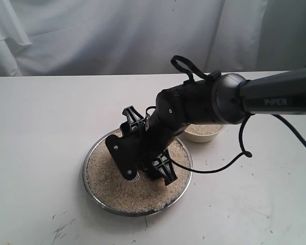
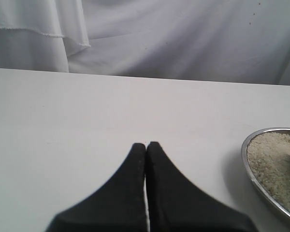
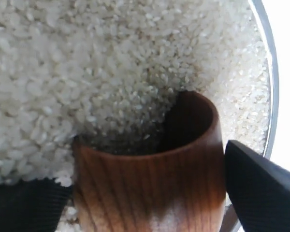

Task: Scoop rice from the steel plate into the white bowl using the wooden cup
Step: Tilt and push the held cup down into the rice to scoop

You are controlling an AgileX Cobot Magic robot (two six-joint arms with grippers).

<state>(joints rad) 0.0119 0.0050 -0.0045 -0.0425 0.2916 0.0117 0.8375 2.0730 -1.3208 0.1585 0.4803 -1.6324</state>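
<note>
Leaning into rice (image 3: 87, 72), the wooden cup's (image 3: 145, 174) base is cut off.

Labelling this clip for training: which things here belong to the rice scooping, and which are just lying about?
In the job: rice, steel plate, white bowl, wooden cup, right pincer gripping the cup.
Just about: left pincer, shut and idle; white curtain.

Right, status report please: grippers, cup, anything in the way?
Right gripper shut on wooden cup, mouth in rice on steel plate. Left gripper shut, beside plate. Nothing blocking white bowl.
</note>
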